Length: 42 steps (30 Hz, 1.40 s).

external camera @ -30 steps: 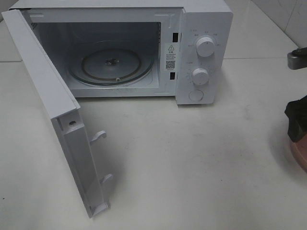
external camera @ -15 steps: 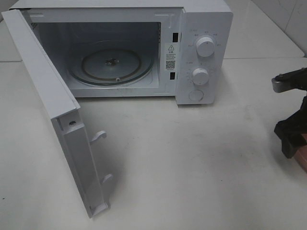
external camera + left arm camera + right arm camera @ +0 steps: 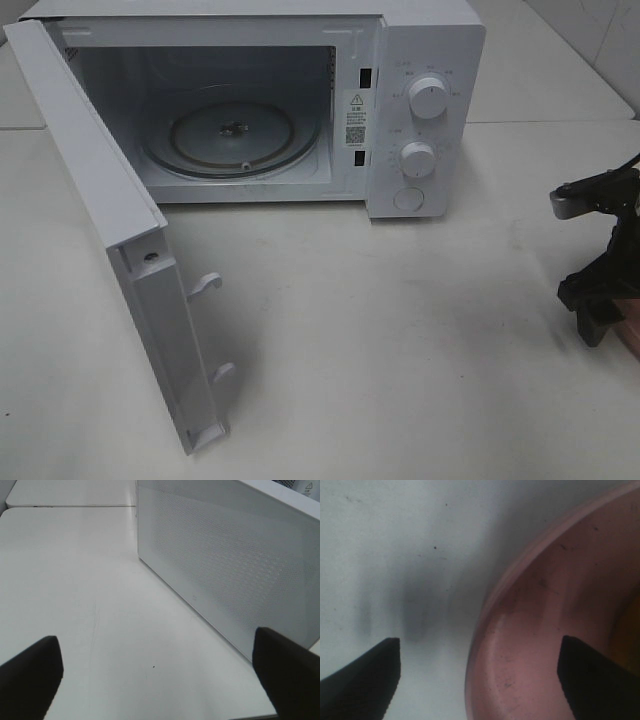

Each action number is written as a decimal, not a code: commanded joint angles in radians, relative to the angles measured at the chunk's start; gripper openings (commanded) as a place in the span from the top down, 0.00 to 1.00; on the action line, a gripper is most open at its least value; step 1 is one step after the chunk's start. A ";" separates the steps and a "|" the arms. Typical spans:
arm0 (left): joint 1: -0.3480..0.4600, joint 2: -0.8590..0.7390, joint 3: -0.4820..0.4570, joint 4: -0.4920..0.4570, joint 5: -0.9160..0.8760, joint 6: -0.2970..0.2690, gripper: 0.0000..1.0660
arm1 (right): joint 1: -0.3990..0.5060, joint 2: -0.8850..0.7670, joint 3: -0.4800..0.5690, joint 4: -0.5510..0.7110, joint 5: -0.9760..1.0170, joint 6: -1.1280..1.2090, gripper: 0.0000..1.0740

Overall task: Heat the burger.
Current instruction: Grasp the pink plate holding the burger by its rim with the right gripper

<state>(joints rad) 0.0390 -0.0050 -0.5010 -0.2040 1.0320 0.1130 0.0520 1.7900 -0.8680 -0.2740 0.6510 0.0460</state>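
At 4 o'clock the right gripper [image 3: 479,647] holds its fingers wide and empty, straddling the rim of the pink plate [image 3: 530,650] — the burger [image 3: 631,630] is only a yellowish blur on it. The left gripper [image 3: 155,650] gapes empty beside the microwave door [image 3: 225,555].

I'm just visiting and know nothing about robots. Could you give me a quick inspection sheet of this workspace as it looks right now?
Surface: white table, faintly scuffed.
Job's things: burger not clearly seen; microwave stands with its door swung wide open and nothing on the glass turntable; pink plate at the table's right edge.
Clutter: nothing seen.
Grippers: left gripper open, holding nothing, beside the door's outer face; right gripper open, one finger over the table, the other over the plate, holding nothing.
Cables: nothing seen.
Surroundings: pale tiled wall behind on the right.
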 commanded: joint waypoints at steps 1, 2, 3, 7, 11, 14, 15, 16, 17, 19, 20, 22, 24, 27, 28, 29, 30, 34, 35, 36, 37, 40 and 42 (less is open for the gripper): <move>-0.002 -0.023 0.004 -0.002 -0.008 -0.005 0.08 | -0.005 0.031 0.006 -0.009 -0.023 0.013 0.24; -0.002 -0.023 0.004 -0.002 -0.008 -0.005 0.08 | -0.005 0.031 0.006 -0.009 -0.023 0.013 0.24; -0.002 -0.023 0.004 -0.002 -0.008 -0.005 0.08 | -0.005 0.041 0.006 -0.006 -0.025 0.014 0.24; -0.002 -0.023 0.004 -0.002 -0.008 -0.005 0.08 | -0.005 0.067 0.006 -0.002 -0.037 0.014 0.25; -0.002 -0.023 0.004 -0.002 -0.008 -0.005 0.08 | -0.005 0.067 0.006 -0.002 -0.041 0.020 0.28; -0.002 -0.023 0.004 -0.002 -0.008 -0.005 0.08 | -0.005 0.067 0.006 -0.008 -0.036 0.050 0.38; -0.002 -0.023 0.004 -0.002 -0.008 -0.005 0.08 | -0.005 0.067 0.006 -0.013 -0.029 0.069 0.49; -0.002 -0.023 0.004 -0.002 -0.008 -0.005 0.08 | -0.005 0.067 0.006 -0.013 -0.029 0.069 0.49; -0.002 -0.023 0.004 -0.002 -0.008 -0.005 0.08 | -0.005 0.067 0.006 -0.015 -0.025 0.075 0.55; -0.002 -0.023 0.004 -0.002 -0.008 -0.005 0.08 | -0.005 0.067 0.006 -0.024 -0.015 0.101 0.70; -0.002 -0.023 0.004 -0.002 -0.008 -0.005 0.08 | -0.005 0.067 0.006 -0.026 -0.013 0.111 0.78; -0.002 -0.023 0.004 -0.002 -0.008 -0.005 0.08 | -0.005 0.067 0.006 -0.029 -0.007 0.136 0.92; -0.002 -0.023 0.004 -0.002 -0.008 -0.005 0.08 | -0.005 0.067 0.006 -0.029 0.002 0.139 1.00; -0.002 -0.023 0.004 -0.002 -0.008 -0.005 0.08 | -0.003 0.067 0.006 -0.028 0.009 0.156 1.00; -0.002 -0.023 0.004 -0.002 -0.008 -0.005 0.08 | -0.001 0.066 0.006 -0.028 0.009 0.181 1.00; -0.002 -0.023 0.004 -0.002 -0.008 -0.005 0.08 | -0.001 0.066 0.006 -0.028 0.009 0.181 1.00; -0.002 -0.023 0.004 -0.002 -0.008 -0.005 0.08 | -0.001 0.064 0.006 -0.028 0.008 0.190 1.00; -0.002 -0.023 0.004 -0.002 -0.008 -0.005 0.08 | 0.018 0.056 0.006 -0.040 0.008 0.214 1.00; -0.002 -0.023 0.004 -0.002 -0.008 -0.005 0.08 | 0.022 0.052 0.006 -0.048 0.009 0.230 1.00; -0.002 -0.023 0.004 -0.002 -0.008 -0.005 0.08 | 0.022 0.051 0.006 -0.056 0.018 0.246 1.00; -0.002 -0.023 0.004 -0.002 -0.008 -0.005 0.08 | 0.022 0.051 0.006 -0.056 0.018 0.246 1.00; -0.002 -0.023 0.004 -0.002 -0.008 -0.005 0.08 | 0.049 0.045 0.006 -0.092 0.042 0.280 1.00; -0.002 -0.023 0.004 -0.002 -0.008 -0.005 0.08 | 0.067 0.036 0.006 -0.133 0.048 0.322 1.00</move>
<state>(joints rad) 0.0390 -0.0050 -0.5010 -0.2040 1.0320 0.1130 0.1050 1.8420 -0.8680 -0.3870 0.6800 0.3220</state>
